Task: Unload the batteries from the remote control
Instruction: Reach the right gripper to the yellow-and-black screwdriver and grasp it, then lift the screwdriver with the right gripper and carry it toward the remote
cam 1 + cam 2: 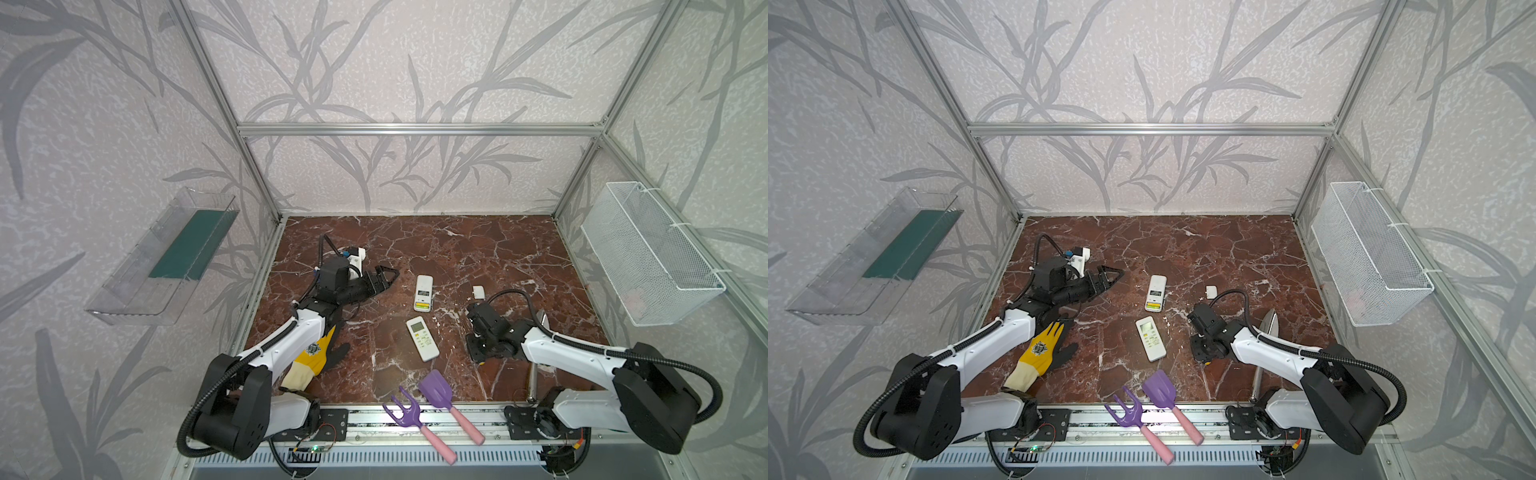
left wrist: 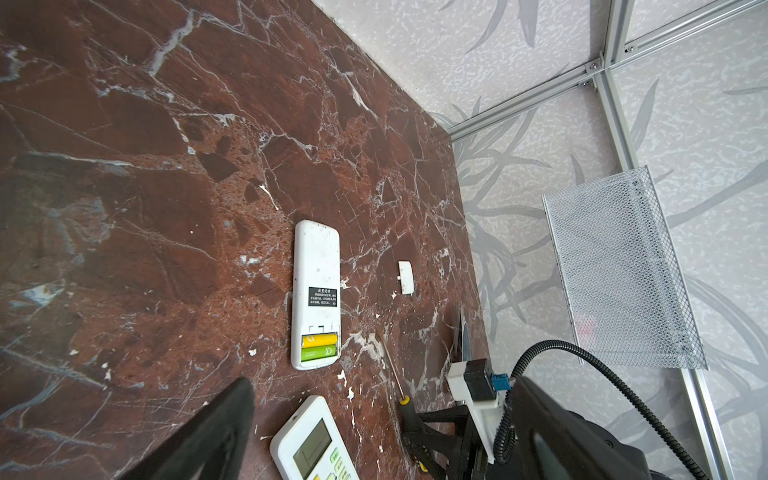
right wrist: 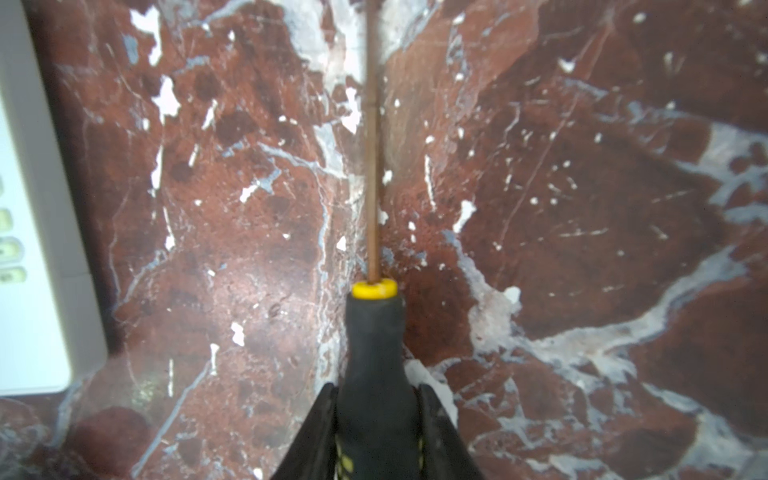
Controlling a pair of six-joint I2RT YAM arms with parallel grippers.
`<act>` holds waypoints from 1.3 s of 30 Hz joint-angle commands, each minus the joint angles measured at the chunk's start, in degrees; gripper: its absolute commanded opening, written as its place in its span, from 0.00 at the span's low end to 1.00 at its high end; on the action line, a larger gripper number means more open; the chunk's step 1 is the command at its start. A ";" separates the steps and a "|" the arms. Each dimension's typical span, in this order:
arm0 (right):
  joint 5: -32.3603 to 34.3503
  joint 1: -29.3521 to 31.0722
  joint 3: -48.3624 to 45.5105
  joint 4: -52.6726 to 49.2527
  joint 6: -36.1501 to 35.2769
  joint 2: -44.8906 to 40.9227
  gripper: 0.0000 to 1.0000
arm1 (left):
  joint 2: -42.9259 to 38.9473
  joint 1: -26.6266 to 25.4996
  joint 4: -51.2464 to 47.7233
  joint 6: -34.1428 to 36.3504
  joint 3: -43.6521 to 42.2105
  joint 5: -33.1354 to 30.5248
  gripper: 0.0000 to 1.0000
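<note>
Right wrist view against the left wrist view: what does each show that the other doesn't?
Only the right wrist view: a close look at the right gripper, both fingers against the handle of the yellow-and-black-handled screwdriver.
Only the left wrist view: the face-down white remote, two batteries, one yellow, one green, in its open bay, a small white cover lying apart, the white mesh basket.
Both: that screwdriver, the face-up white remote, the red marble tabletop.
</note>
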 commanded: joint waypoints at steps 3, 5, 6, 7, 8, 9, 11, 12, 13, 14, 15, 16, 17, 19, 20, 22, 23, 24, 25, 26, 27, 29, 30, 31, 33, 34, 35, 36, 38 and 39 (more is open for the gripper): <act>-0.98 0.31 -0.10 -2.02 -0.39 0.01 0.15 | -0.70 -0.28 1.84 -0.37 -0.57 0.54 0.97; -0.52 0.74 0.42 -3.37 -1.42 -1.29 0.11 | -0.44 -0.30 1.96 -0.37 -0.55 0.56 0.97; -0.38 1.01 0.82 -3.93 -1.97 -2.19 0.10 | -0.30 -0.28 1.99 -0.45 -0.47 0.61 0.96; -0.34 1.35 1.33 -4.56 -2.74 -3.48 0.10 | -0.19 -0.28 2.02 -0.53 -0.47 0.63 0.96; -0.38 1.49 1.77 -4.97 -3.39 -4.50 0.10 | -0.08 -0.28 2.14 -0.61 -0.40 0.72 0.96; -0.71 1.63 2.29 -5.25 -4.22 -5.80 0.10 | 0.08 -0.28 2.26 -0.61 -0.39 0.83 0.96; -2.37 1.68 3.60 -5.56 -6.21 -8.36 0.10 | 0.22 -0.36 2.53 -0.90 -0.40 1.08 0.96; -3.20 1.68 4.24 -5.63 -7.07 -9.27 0.10 | 0.28 -0.37 2.75 -0.99 -0.40 1.31 0.96; -4.00 1.68 5.28 -6.08 -7.81 -10.11 0.10 | 0.24 -0.37 2.97 -1.15 -0.48 1.38 0.95; -4.73 1.68 6.27 -6.32 -8.53 -10.84 0.09 | 0.26 -0.37 3.24 -1.25 -0.57 1.59 0.94; -5.46 1.68 7.13 -6.54 -9.05 -11.24 0.10 | 0.23 -0.45 3.52 -1.33 -0.57 1.76 0.94; -6.39 1.68 8.19 -6.92 -9.72 -11.48 0.10 | 0.29 -0.52 3.75 -1.34 -0.66 1.82 0.94; -7.33 1.68 9.18 -7.04 -10.22 -11.60 0.10 | 0.30 -0.62 3.92 -1.42 -0.59 1.98 0.93; -9.13 1.68 10.76 -6.97 -10.89 -11.53 0.10 | 0.14 -1.01 4.27 -1.51 -0.49 2.17 0.93; -10.40 1.68 11.52 -6.59 -11.04 -11.48 0.10 | 0.16 -1.27 4.23 -1.60 -0.33 2.20 0.92; -12.78 1.68 12.45 -5.02 -11.00 -11.13 0.10 | 0.06 -2.06 4.31 -1.78 -0.07 2.17 0.91; -13.66 1.68 12.76 -4.02 -10.84 -11.01 0.10 | -0.01 -2.68 4.36 -1.85 0.04 2.10 0.91; -14.52 1.68 13.01 -2.92 -10.62 -10.71 0.10 | -0.06 -3.25 4.29 -1.95 0.13 1.95 0.90; -15.36 1.68 13.14 -1.84 -10.44 -10.41 0.10 | -0.13 -3.85 4.30 -2.04 0.21 1.67 0.90; -15.89 1.68 13.35 -1.07 -10.39 -10.09 0.10 | -0.21 -4.47 4.32 -2.13 0.24 1.17 0.89; -16.42 1.68 13.62 -0.14 -10.29 -9.71 0.10 | -0.08 -5.19 4.39 -2.24 0.30 0.67 0.88; -17.51 1.68 13.95 1.52 -9.99 -8.80 0.10 | 0.42 -6.60 5.29 -2.78 0.55 0.12 0.87; -18.06 1.68 14.19 2.41 -9.79 -8.36 0.10 | 0.94 -7.45 5.75 -3.07 0.78 -0.10 0.86; -18.56 1.68 14.36 3.03 -9.64 -7.96 0.10 | 1.49 -8.18 5.98 -3.27 1.06 -0.37 0.86; -19.43 1.72 15.09 3.97 -9.36 -6.94 0.10 | 3.03 -9.60 6.21 -3.23 1.86 -0.96 0.84; -19.87 1.76 15.33 4.38 -9.26 -6.58 0.10 | 3.65 -10.12 6.25 -3.34 2.20 -1.22 0.83; -20.40 1.76 15.51 4.95 -9.16 -6.21 0.10 | 4.41 -10.44 6.49 -3.44 2.56 -1.63 0.82; -20.67 1.76 15.64 5.52 -8.95 -5.80 0.10 | 5.07 -10.77 6.72 -3.58 2.88 -1.79 0.81; -21.49 1.87 16.10 6.34 -8.81 -5.17 0.10 | 6.52 -11.16 7.63 -4.10 3.74 -1.73 0.76; -21.73 1.93 16.21 6.51 -8.81 -4.80 0.10 | 7.11 -11.28 7.82 -4.27 4.00 -1.78 0.75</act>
